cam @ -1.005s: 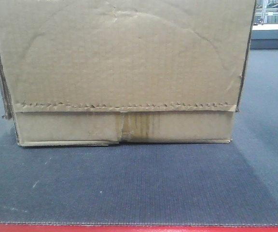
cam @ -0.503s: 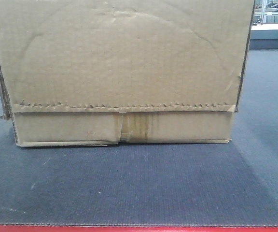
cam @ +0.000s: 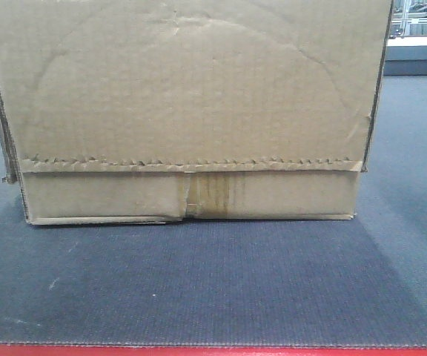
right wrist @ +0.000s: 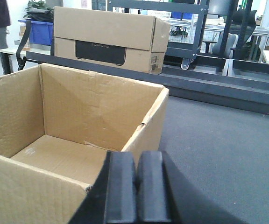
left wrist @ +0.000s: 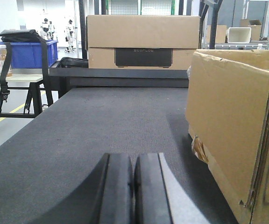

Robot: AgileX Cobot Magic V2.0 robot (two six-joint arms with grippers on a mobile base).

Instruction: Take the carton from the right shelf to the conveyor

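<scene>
Ahead of us we see a blue bin [left wrist: 24,53] on a side table [left wrist: 13,78], under bright light.

On my left wrist feed, the left gripper [left wrist: 133,186] shows two matte black fingers [left wrist: 118,189] with flat, slab-like faces and rounded upper corners. A thin dark seam separates them. The finger bodies flare outward toward the 6 o'clock edge of the frame. On my right wrist feed, the right gripper [right wrist: 136,186] has the same build: two matte black, rounded-corner fingers [right wrist: 120,186] with a narrow seam between them. I see no cables, screws or markings on either unit.
</scene>
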